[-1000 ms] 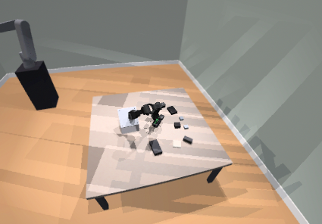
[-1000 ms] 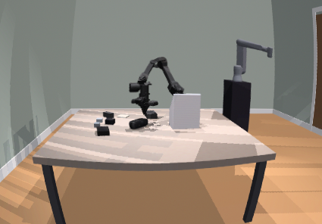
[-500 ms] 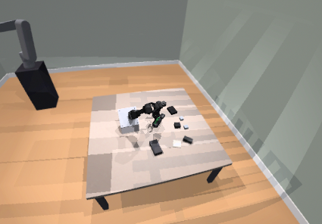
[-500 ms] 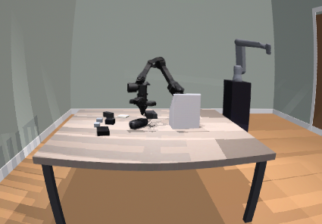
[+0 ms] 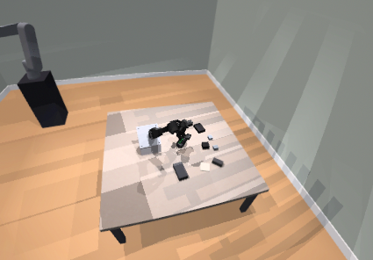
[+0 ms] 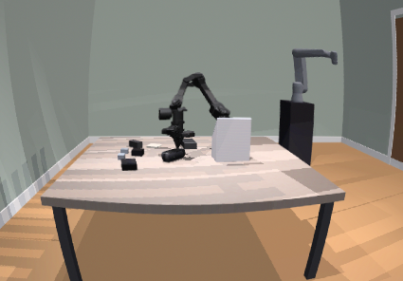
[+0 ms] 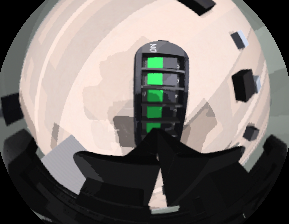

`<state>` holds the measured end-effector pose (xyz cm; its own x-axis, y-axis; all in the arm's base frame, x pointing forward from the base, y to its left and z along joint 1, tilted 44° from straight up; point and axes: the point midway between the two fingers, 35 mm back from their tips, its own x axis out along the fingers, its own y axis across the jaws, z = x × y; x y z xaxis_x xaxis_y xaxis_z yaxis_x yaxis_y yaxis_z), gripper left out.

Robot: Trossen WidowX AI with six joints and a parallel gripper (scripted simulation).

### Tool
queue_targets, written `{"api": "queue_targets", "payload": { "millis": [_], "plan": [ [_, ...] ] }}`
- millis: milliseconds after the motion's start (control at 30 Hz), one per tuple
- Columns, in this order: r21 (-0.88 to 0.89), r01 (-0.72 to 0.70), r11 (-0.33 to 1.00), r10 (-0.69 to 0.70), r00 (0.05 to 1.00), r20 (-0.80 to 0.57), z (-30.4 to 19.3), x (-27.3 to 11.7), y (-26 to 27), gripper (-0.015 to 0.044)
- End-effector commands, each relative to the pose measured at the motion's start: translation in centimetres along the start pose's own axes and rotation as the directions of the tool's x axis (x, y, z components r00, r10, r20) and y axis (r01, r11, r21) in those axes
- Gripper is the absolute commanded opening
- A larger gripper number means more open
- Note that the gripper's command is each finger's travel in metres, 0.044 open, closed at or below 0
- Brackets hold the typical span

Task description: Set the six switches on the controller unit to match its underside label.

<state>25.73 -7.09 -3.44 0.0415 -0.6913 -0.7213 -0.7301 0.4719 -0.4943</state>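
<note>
The dark grey controller unit (image 5: 181,143) (image 6: 174,155) (image 7: 161,90) lies on the bench with its switch side up. In the wrist view its "ON" mark is at the far end, and several switches show green on the left half and dark on the right. The nearer greens look darker, in shade; which ends are pressed I cannot tell. My gripper (image 6: 180,146) (image 7: 155,131) is shut and empty. Its tips are over the near end of the unit and hide the last switch and part of the one before it. Contact cannot be made out. The underside label is hidden.
A white box (image 5: 144,137) (image 6: 233,140) (image 7: 65,165) stands beside the unit. A long dark block (image 5: 181,171) (image 6: 189,143), black modules (image 5: 199,127) (image 5: 205,145) (image 6: 129,164), a dark module (image 5: 218,162), a white plate (image 5: 204,167) and two small bluish parts (image 5: 210,138) (image 5: 215,148) lie around.
</note>
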Motion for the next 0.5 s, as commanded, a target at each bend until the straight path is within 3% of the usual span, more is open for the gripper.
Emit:
{"api": "queue_targets", "payload": {
  "millis": [0,467],
  "plan": [
    [-0.013,-0.004,1.0,0.003,1.0,-0.011,-0.22,0.89,0.34,0.0],
    [-0.013,-0.003,1.0,0.003,1.0,-0.011,-0.25,1.78,0.34,0.0]
  ]
}}
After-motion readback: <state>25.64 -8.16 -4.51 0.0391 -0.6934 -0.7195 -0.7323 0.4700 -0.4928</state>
